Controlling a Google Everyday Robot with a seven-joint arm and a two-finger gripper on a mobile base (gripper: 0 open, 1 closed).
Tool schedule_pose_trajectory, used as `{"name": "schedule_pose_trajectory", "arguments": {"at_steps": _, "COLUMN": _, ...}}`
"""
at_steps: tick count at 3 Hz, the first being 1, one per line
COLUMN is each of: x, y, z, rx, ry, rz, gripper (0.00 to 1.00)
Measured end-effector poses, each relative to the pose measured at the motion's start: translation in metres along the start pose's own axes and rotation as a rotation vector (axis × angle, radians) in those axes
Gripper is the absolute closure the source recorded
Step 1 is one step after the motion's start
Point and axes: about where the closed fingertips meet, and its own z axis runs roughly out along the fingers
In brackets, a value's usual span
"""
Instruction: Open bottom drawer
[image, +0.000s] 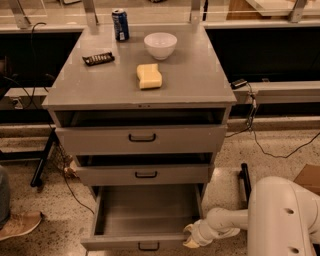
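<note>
The bottom drawer (145, 215) of the grey cabinet stands pulled far out, its empty grey inside showing. Its narrow front panel with a small black loop handle (148, 246) is at the bottom edge of the camera view. My gripper (189, 237) is at the drawer's front right corner, low by the floor, on the end of the white arm (280, 220) that comes in from the right. It touches or nearly touches that corner.
The top drawer (141, 138) and middle drawer (145, 175) are slightly out. On the cabinet top are a blue can (120, 24), a white bowl (160, 45), a yellow sponge (149, 76) and a dark snack bar (98, 58). A shoe (17, 225) is at lower left.
</note>
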Motion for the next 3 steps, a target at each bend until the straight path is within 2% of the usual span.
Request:
{"name": "schedule_pose_trajectory", "arguments": {"at_steps": 2, "x": -0.001, "y": 0.003, "z": 0.003, "rx": -0.006, "ry": -0.001, "rz": 0.000, "gripper": 0.11}}
{"name": "schedule_pose_trajectory", "arguments": {"at_steps": 3, "x": -0.003, "y": 0.002, "z": -0.008, "rx": 0.019, "ry": 0.002, "rz": -0.012, "gripper": 0.00}}
